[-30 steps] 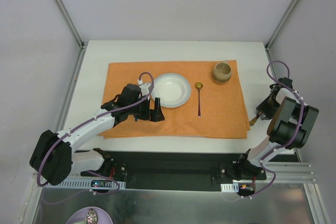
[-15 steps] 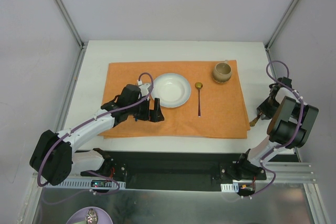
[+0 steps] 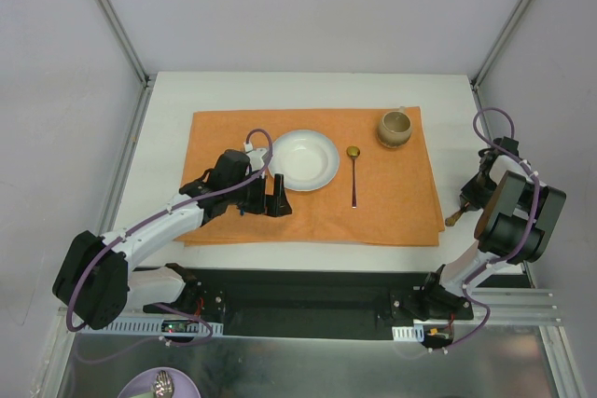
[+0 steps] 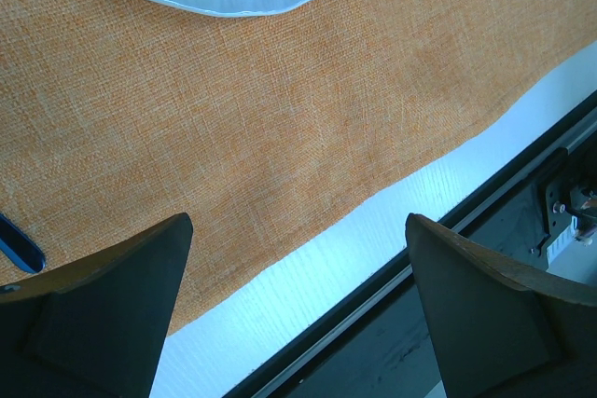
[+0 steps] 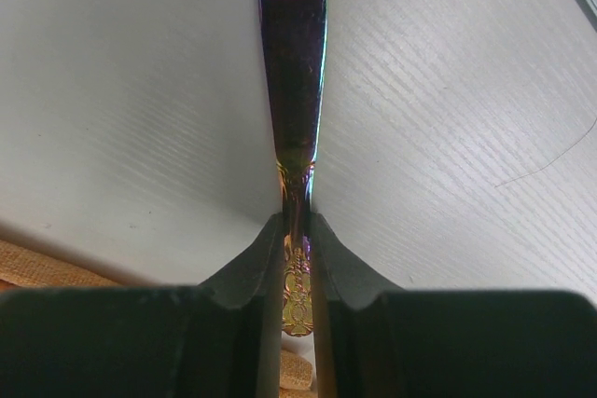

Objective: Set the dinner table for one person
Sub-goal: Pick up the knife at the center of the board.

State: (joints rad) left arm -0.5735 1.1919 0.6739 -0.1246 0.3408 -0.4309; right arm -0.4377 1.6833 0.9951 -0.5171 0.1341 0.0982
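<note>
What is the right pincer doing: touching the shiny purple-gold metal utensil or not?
Touching. Right wrist view: the right pincer squeezes the utensil by its gold handle.

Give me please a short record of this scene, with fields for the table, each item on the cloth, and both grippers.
table: white dinner table, with an orange placemat lying on it
plate: white, on the placemat, left of its centre
spoon: on the placemat, right of the plate, apart from it
cup: at the far right corner of the placemat
left gripper: open, over the placemat beside the plate, holding nothing
right gripper: shut on the gold handle of a piece of cutlery with a purple blade, over bare table right of the placemat
</note>
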